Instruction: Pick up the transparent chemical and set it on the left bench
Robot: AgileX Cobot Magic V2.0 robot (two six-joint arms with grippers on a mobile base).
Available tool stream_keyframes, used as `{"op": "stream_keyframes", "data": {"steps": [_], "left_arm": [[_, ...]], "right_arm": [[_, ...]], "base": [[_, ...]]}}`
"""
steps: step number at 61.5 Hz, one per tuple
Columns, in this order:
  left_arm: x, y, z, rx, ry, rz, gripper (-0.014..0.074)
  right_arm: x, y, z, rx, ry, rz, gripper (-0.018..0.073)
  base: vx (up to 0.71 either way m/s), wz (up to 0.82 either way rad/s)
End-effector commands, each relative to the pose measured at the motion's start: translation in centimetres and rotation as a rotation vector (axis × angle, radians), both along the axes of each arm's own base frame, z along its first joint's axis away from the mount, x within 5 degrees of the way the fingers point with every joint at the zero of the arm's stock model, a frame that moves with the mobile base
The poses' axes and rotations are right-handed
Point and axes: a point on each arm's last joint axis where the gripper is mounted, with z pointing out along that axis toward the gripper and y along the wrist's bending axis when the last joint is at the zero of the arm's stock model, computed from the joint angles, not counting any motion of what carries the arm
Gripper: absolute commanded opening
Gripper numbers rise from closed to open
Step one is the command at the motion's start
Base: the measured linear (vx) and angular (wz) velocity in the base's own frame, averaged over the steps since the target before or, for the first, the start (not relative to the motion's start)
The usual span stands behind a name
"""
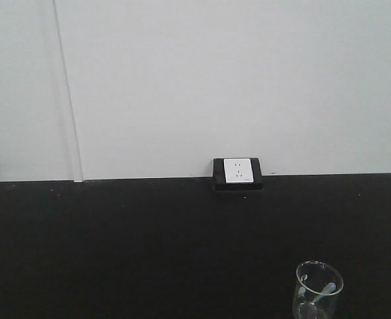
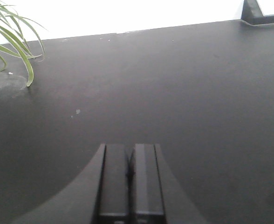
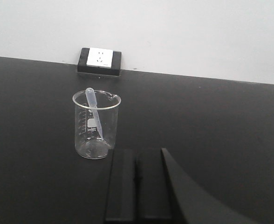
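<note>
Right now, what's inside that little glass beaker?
A plastic dropper leans inside the beaker, bulb above the rim. The clear glass hides nothing, though any clear liquid at the bottom cannot be told.

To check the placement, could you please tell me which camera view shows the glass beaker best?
The right wrist view: the whole beaker stands upright on the black bench, a pipette leaning inside. The front-facing view catches only its upper part, cut off at the bottom edge. The left wrist view does not show it.
</note>
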Motion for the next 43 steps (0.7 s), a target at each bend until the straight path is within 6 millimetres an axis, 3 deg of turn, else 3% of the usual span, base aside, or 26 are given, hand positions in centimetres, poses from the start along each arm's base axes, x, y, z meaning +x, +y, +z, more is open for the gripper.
{"op": "stream_keyframes", "data": {"steps": [1,43], "left_arm": [[-0.15,0.02,0.27,-0.014,-0.081,-0.001,-0.0003],[-0.15,0.02,0.27,-0.014,-0.081,-0.001,-0.0003]], "right_arm": [[0.0,0.02,0.54,-0.008,-0.078,0.0,-0.0008],[0.0,0.02,0.54,-0.008,-0.078,0.0,-0.0008]], "base": [[0.0,0.0],[0.0,0.0]]}}
